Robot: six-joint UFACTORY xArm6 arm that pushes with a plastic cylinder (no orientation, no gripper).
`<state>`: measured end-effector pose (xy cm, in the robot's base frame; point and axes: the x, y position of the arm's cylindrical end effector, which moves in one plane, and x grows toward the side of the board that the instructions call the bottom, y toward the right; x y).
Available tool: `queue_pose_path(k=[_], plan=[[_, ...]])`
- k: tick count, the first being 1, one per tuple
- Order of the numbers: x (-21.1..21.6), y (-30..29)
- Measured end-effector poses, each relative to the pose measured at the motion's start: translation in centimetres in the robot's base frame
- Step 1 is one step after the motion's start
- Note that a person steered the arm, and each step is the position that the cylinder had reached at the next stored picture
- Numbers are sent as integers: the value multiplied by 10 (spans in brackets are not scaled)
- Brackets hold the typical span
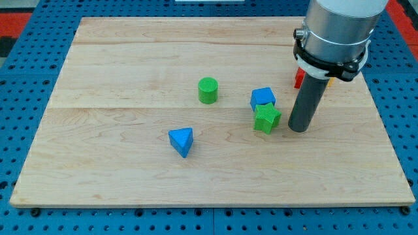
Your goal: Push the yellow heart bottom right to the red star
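My tip rests on the board at the view's right, just right of the green star. A red block, whose shape I cannot make out, shows only as a sliver behind the arm's grey body at the view's upper right. A small yellow-orange sliver peeks out at the rod's right side, next to the red one; its shape cannot be told. Both are mostly hidden by the arm.
A blue cube touches the green star from above. A green cylinder stands near the middle. A blue triangle lies lower left of centre. The wooden board sits on a blue pegboard.
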<state>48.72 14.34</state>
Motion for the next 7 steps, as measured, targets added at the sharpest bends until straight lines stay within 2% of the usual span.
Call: queue_pose_path(k=[4,7], plan=[[-34,-10],[-35,32]])
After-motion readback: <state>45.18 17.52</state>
